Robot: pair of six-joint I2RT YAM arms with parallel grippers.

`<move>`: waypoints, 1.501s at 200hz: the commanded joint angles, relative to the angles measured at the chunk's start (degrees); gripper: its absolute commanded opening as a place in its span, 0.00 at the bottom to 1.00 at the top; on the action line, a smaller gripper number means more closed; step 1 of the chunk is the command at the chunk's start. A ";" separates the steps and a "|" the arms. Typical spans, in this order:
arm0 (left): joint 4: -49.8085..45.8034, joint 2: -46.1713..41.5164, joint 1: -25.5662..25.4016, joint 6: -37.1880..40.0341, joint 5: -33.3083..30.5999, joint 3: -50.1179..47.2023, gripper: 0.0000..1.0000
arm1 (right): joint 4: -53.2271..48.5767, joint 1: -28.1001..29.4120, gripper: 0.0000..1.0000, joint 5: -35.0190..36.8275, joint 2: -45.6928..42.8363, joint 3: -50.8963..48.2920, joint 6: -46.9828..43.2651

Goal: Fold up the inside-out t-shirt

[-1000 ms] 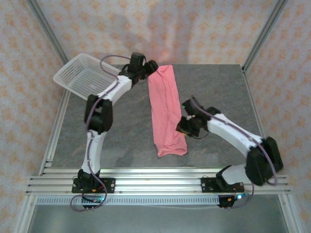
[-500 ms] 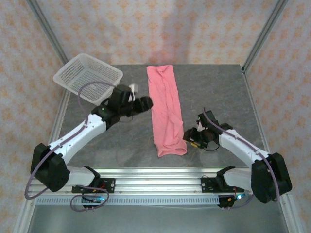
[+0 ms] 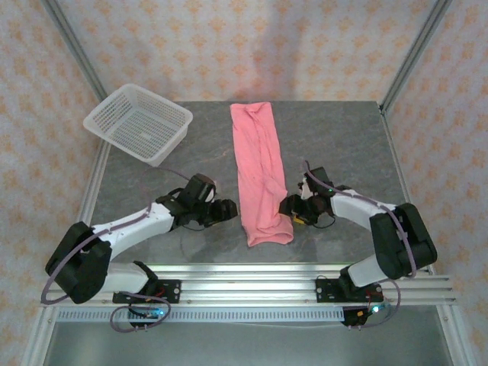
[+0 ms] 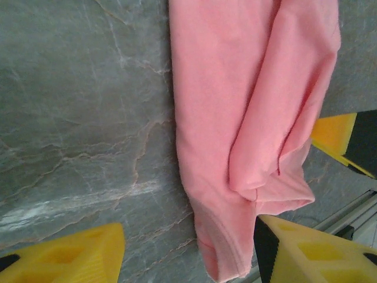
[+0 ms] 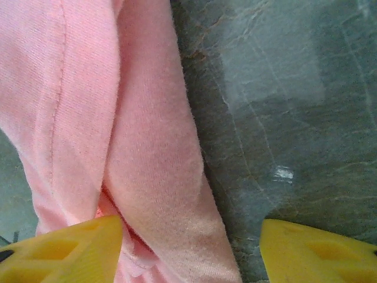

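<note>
From the top camera the shirt (image 3: 258, 171) lies as a long narrow strip down the middle of the table (image 3: 343, 145), running from 12 to 6 o'clock, already doubled lengthwise, its near end rumpled; the basket (image 3: 137, 122) sits well apart at 10 o'clock. The left gripper (image 3: 226, 209) is low at 9 o'clock of that near end and the right gripper (image 3: 292, 207) at 3 o'clock of it, both just beside the cloth and pointing in at it; flanking the end this way looks like a set-up for taking both near corners and carrying them toward 12 o'clock for the crosswise fold, not yet made. In the left wrist view the left gripper's fingers (image 4: 65, 256) stand apart with nothing held; the shirt's (image 4: 235, 118) end runs between them from 12 to 6 o'clock, flat on the table with its layers overlapping, and one of the right gripper's fingers (image 4: 336, 131) shows at 3 o'clock past the cloth's far edge. In the right wrist view the right gripper's fingers (image 5: 65, 247) are spread and empty too: the one at 7 o'clock is over the shirt's (image 5: 147, 147) edge, the one at 5 o'clock over bare table (image 5: 283, 88), so the jaws seem lined up to straddle that rolled edge, well to the left of which a seam (image 5: 58, 88) runs from 11 toward 8 o'clock
</note>
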 commanded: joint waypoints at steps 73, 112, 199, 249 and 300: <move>9.26 5.94 -3.08 -3.89 -5.78 -0.53 0.61 | 8.00 0.91 0.63 -2.82 2.18 3.38 -1.96; 15.89 11.71 -3.55 -7.32 -4.08 1.29 0.62 | 9.51 0.96 0.63 -4.16 6.81 5.07 -1.54; 29.80 21.58 -5.12 -16.02 -6.58 3.72 0.40 | 5.60 1.09 0.15 -5.84 8.56 6.93 -2.48; 28.93 24.16 -6.19 -15.20 -6.17 7.41 0.23 | 4.69 1.11 0.14 -5.76 8.80 6.89 -2.45; 25.83 24.23 -6.38 -15.04 -6.30 7.93 0.00 | 2.48 1.08 0.03 -4.60 9.02 6.79 -2.53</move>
